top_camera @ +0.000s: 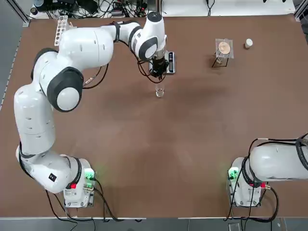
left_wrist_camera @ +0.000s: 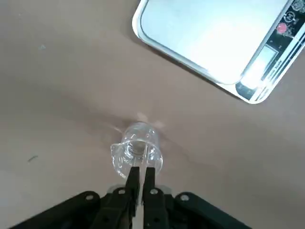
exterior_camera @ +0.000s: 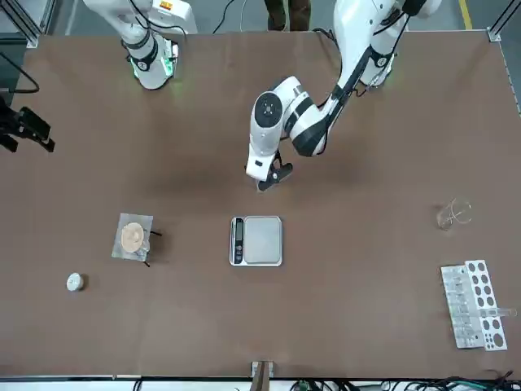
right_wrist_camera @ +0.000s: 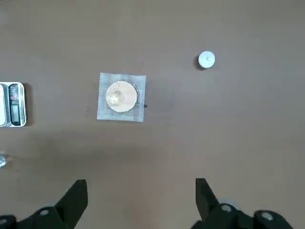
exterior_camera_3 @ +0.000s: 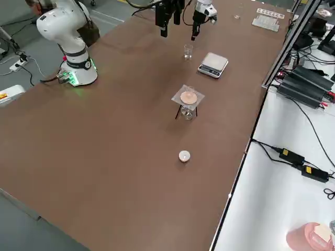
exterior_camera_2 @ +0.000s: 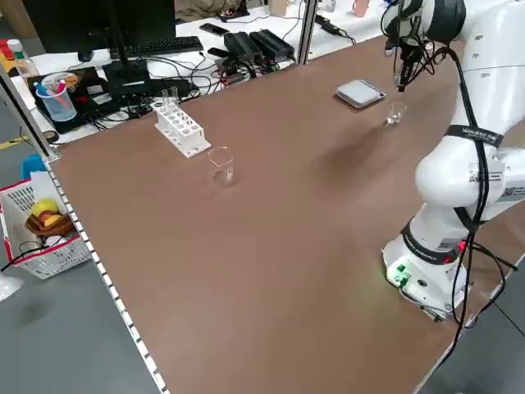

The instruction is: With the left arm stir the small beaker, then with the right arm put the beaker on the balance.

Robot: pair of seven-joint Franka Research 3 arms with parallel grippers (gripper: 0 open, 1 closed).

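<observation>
Top view: right claw (right_wrist_camera: 138, 200) parked wide at three o'clock, idle. Left claw (left_wrist_camera: 140, 183) pinched on thin rod, poised over small beaker (top_camera: 160, 92) mid-desk; stirring apparently underway. Balance (top_camera: 169, 62) just beyond, twelve o'clock, bare; transfer pending.

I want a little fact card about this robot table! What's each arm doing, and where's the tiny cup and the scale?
left gripper: above the small beaker, fingers shut on a thin clear rod
right gripper: parked high, fingers open, holding nothing
small beaker: standing upright on the table, close to the balance
balance: plate bare
stage: stirring step; beaker not yet on the balance
</observation>
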